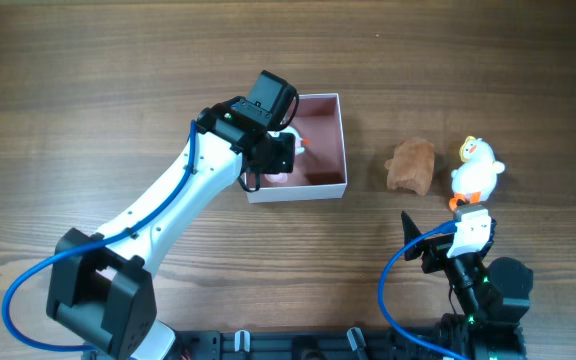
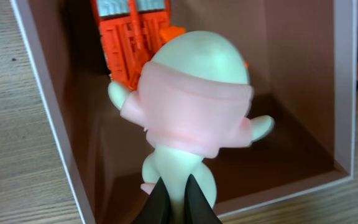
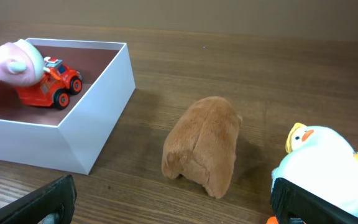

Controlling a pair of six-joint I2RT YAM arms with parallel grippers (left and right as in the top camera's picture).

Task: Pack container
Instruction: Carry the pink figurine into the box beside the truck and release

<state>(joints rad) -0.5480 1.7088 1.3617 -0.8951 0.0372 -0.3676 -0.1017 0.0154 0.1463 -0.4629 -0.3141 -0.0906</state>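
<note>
The container (image 1: 336, 140) is a white box with a pink inside, at the table's middle. My left gripper (image 2: 178, 202) is shut on a pale green and pink figure toy (image 2: 194, 106) and holds it inside the container (image 2: 42, 106). An orange toy truck (image 2: 132, 34) lies in the box behind the figure; it also shows in the right wrist view (image 3: 48, 84). My right gripper (image 3: 173, 202) is open and empty near the front edge, close to a brown plush toy (image 1: 411, 165) and a white duck toy (image 1: 476, 170).
The brown plush (image 3: 204, 146) and the white duck (image 3: 325, 168) lie on the wood table to the right of the container (image 3: 98, 106). The left arm (image 1: 168, 205) stretches diagonally from the front left.
</note>
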